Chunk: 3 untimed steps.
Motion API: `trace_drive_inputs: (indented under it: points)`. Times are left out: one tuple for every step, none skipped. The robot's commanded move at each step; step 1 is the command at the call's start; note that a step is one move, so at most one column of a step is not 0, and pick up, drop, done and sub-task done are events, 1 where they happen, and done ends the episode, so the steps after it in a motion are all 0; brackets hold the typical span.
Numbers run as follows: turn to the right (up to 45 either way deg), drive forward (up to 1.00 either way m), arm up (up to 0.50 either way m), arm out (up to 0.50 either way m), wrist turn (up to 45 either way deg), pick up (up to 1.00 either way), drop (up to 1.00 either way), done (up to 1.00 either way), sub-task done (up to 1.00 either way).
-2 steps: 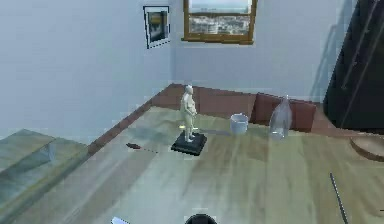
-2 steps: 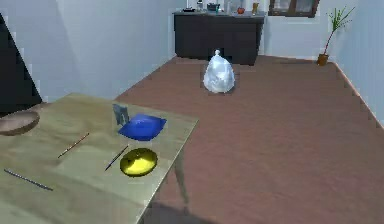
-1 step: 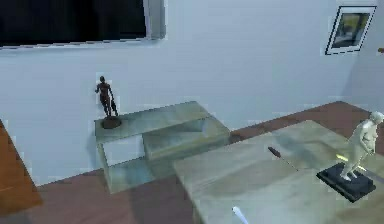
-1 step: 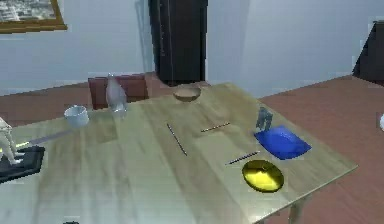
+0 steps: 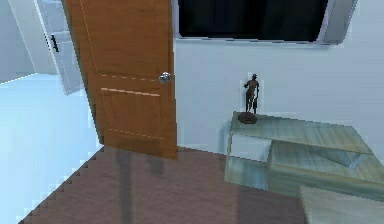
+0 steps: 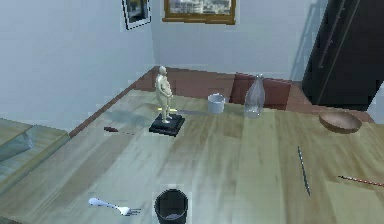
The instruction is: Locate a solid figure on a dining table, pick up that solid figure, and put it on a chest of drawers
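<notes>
Hand: cannot tell its state. 1 pale statue (image 6: 163, 95) stands upright on a dark base on the wooden surface (image 6: 240, 160), near 1 white cup (image 6: 216, 102) and 1 clear bottle (image 6: 255, 97). 1 fork (image 6: 112, 207) lies well apart.

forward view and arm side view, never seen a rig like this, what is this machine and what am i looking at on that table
These are simulator renders from a wheeled robot with one arm that lifts and reaches out. The forward view looks ahead and somewhat down: it shows a wooden door and a dark statue standing on a low greenish cabinet. The arm side view comes from a camera on the robot's body, looking toward the side where the arm reaches. There a wooden table carries a pale statue on a dark base, a white cup, a clear bottle, a brown bowl, a fork and a dark cup.
</notes>
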Motion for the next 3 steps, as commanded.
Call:
trace_drive_inputs:
  points:
    - [0.0, 0.00, 0.50, 0.00, 0.0, 0.00, 0.00, 0.00, 0.00]
    - [0.0, 0.00, 0.36, 0.00, 0.0, 0.00, 0.00, 0.00, 0.00]
    - [0.0, 0.00, 0.00, 0.50, 0.0, 0.00, 0.00, 0.00, 0.00]
